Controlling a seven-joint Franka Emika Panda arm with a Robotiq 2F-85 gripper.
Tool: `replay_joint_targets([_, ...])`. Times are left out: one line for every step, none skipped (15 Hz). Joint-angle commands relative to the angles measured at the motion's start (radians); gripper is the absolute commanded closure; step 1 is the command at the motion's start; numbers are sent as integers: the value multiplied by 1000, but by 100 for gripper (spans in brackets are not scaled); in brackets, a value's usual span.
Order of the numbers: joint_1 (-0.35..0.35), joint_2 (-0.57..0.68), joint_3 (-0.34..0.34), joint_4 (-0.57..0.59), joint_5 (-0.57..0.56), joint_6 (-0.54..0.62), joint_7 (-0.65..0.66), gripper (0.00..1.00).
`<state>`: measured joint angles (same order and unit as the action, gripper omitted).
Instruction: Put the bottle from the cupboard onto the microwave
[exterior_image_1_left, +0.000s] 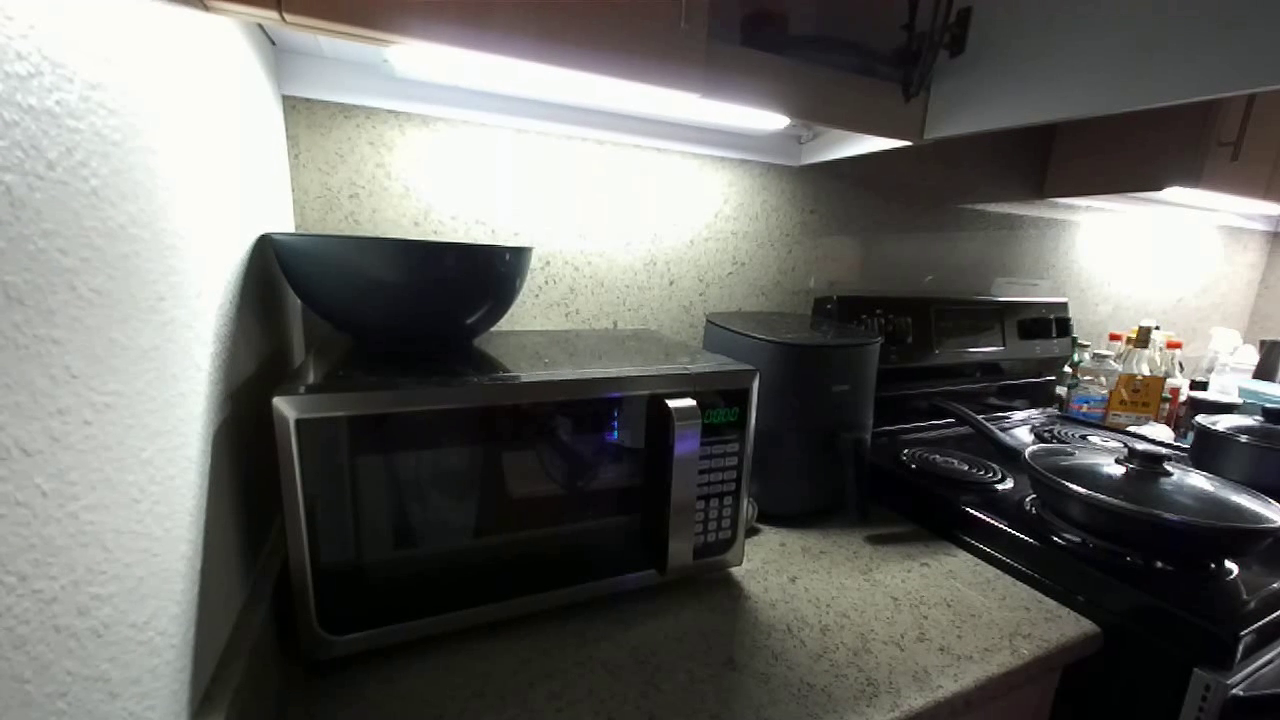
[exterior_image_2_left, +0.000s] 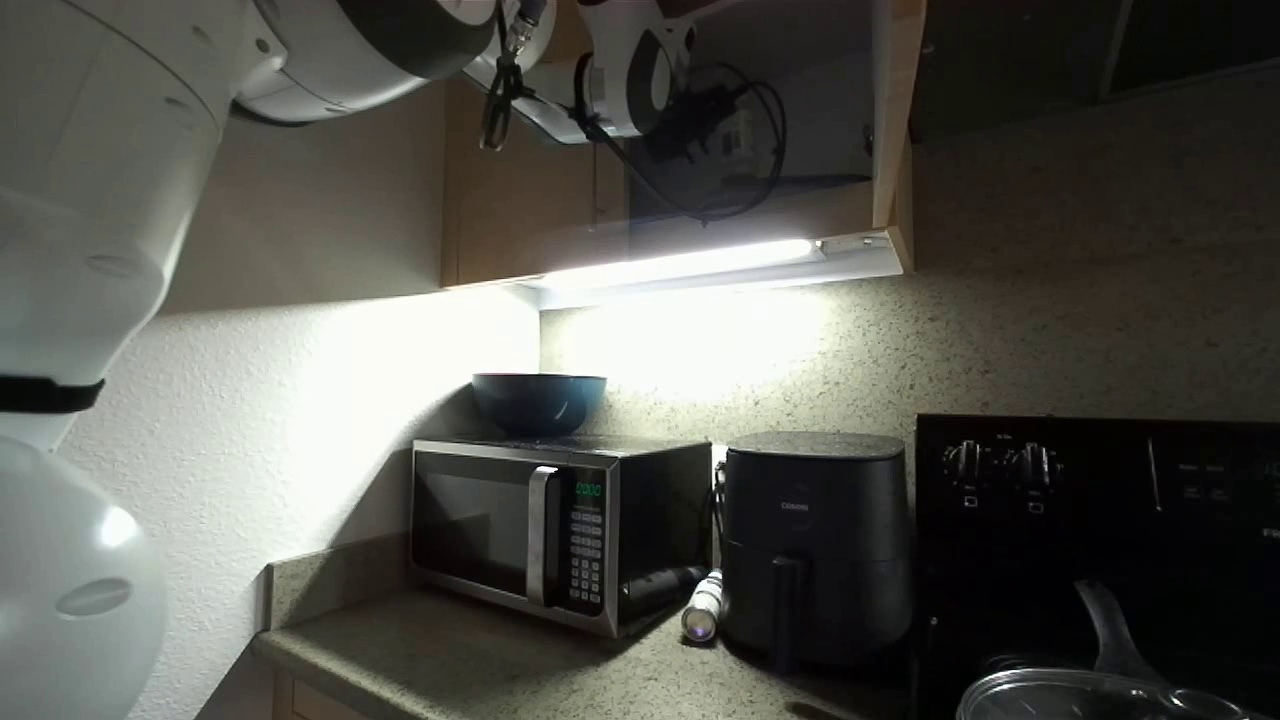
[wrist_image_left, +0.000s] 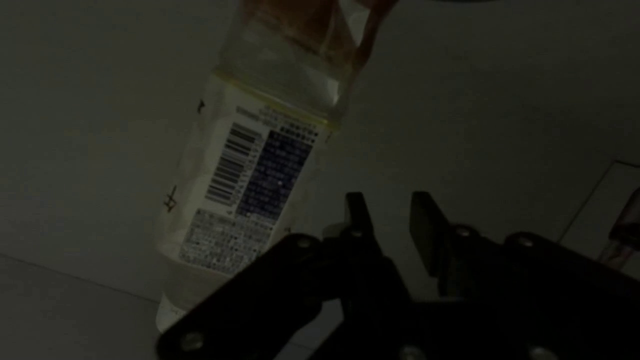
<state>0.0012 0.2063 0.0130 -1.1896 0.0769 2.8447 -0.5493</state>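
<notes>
Wrist view: the bottle (wrist_image_left: 250, 160) sits toward 10 o'clock from the hand (wrist_image_left: 389, 200), outside the gap between its fingers (wrist_image_left: 359, 212). They stand apart, gripping nothing. The coming move turns on this offset: the hand probably needs to shift toward 9 or 10 o'clock before it can close on anything. How the two compare in depth I cannot tell.

The bottle's long axis runs roughly from 1 to 7 o'clock, while the fingers point near 12, so a slight wrist turn may help. A reddish-brown patch (wrist_image_left: 300, 20) is at its 1 o'clock end and a whitish tip (wrist_image_left: 169, 315) at 7 o'clock; which is the cap is unclear.

In an exterior view the arm (exterior_image_2_left: 620, 70) reaches to the open cupboard (exterior_image_2_left: 530, 190), so I judge the bottle to be inside; the microwave (exterior_image_2_left: 470, 520) is below, toward 7 o'clock.
</notes>
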Motion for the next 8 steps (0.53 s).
replay_joint_targets([0,0,0,0,0,0,0,46])
replay_joint_targets([1,-10,-6,-12,-7,-4,10,45])
replay_joint_targets([1,-19,-9,-22,-9,-11,15,39])
replay_joint_targets([2,-27,-17,-33,-16,-17,26,34])
replay_joint_targets([1,-31,-23,-37,-17,-28,36,27])
replay_joint_targets([1,-34,-34,-40,-23,-37,51,21])
replay_joint_targets([2,-35,-46,-43,-31,-45,64,14])
replay_joint_targets([1,-39,-57,-48,-32,-53,79,8])
